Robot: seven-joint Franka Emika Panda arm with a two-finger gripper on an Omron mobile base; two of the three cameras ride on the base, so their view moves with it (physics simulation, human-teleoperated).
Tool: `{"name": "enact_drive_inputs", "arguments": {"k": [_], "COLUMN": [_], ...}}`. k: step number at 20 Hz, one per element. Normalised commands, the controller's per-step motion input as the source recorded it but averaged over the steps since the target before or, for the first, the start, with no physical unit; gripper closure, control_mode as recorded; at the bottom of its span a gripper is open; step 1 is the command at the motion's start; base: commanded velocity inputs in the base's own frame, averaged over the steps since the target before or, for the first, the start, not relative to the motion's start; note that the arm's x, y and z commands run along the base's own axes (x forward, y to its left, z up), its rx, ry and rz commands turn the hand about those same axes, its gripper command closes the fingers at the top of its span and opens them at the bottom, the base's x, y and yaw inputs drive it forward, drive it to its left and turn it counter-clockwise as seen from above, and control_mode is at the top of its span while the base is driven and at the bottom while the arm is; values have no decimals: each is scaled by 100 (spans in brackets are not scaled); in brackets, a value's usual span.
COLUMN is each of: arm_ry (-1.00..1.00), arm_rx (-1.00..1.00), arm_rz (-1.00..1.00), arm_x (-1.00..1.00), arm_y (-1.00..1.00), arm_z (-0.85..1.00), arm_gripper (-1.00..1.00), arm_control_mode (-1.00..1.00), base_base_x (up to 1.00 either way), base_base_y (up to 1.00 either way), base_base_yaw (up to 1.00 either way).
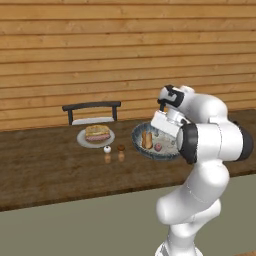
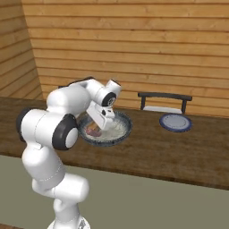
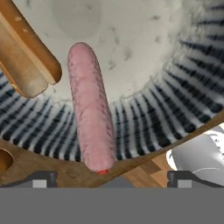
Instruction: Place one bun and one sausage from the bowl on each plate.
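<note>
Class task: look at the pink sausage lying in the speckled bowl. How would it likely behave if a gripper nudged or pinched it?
The sausage is a smooth, round cylinder, so a sideways nudge would probably roll it. It lies on the bowl's sloped wall, so it may slide inward. Its rounded surface might slip between narrow fingertips.

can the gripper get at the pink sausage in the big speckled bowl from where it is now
Probably yes. The gripper hangs right over the wide, dark-rimmed speckled bowl, its jaws apart, and the long pink sausage lies bare between them. The split tan bun lies off to one side.
</note>
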Motion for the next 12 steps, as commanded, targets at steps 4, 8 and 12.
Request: {"name": "enact_drive_inputs", "arguments": {"k": [4,8,12], "arm_ry": [0,0,0], "arm_rx": [0,0,0], "arm_rz": [0,0,0], "arm_x": [-11,0,0], "arm_y": [0,0,0], "arm_z": [-1,0,-4], "arm_gripper": [-100,-100,-100], "arm_control_mode": [-100,-100,-100], "base_base_x": [0,0,0], "base_base_y": [0,0,0], "base_base_yaw": [0,0,0]}}
